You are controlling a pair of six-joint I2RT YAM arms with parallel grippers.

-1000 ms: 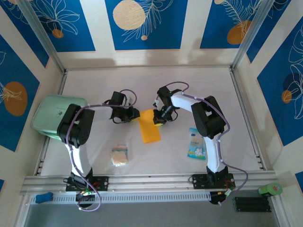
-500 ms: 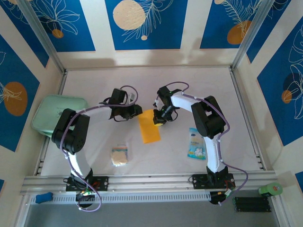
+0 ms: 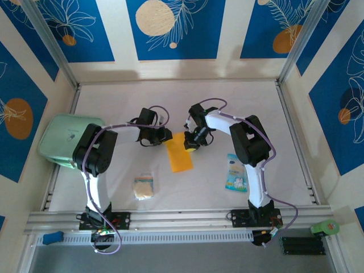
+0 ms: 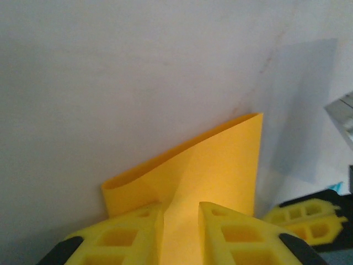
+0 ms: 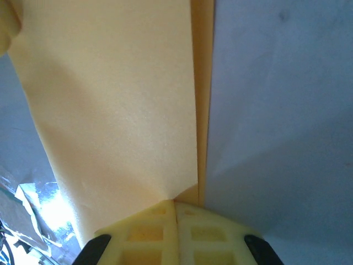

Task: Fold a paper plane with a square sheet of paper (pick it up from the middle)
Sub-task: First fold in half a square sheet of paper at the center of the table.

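We see the square sheet of paper (image 3: 181, 153) lying near the middle of the white table (image 3: 227, 102), folded into a long orange-yellow strip that runs from the space between the two claws down towards the near edge. The left gripper (image 3: 164, 136) sits low at the strip's upper left corner. In its wrist view the two yellow fingers (image 4: 138, 232) stand a narrow gap apart with the paper showing in that gap. Beyond them the sheet rises off the table in a curled flap, its left edge rolled over and its far corner pointing up. We cannot tell whether these fingers pinch the paper or merely straddle it. The right gripper (image 3: 192, 144) is at the strip's upper right edge, just across from the left one. In its wrist view its fingers (image 5: 149, 232) are pressed together, and the paper puckers into the seam where they meet, so we read this claw as clamped on the sheet, right beside a straight fold line that runs away from the fingertips. A blue-white packet (image 3: 235, 172) lies to the right of the strip, well apart from it. A small beige spongy square (image 3: 144, 187) lies to its lower left. A pale green container (image 3: 62, 139) sits at the table's left edge.
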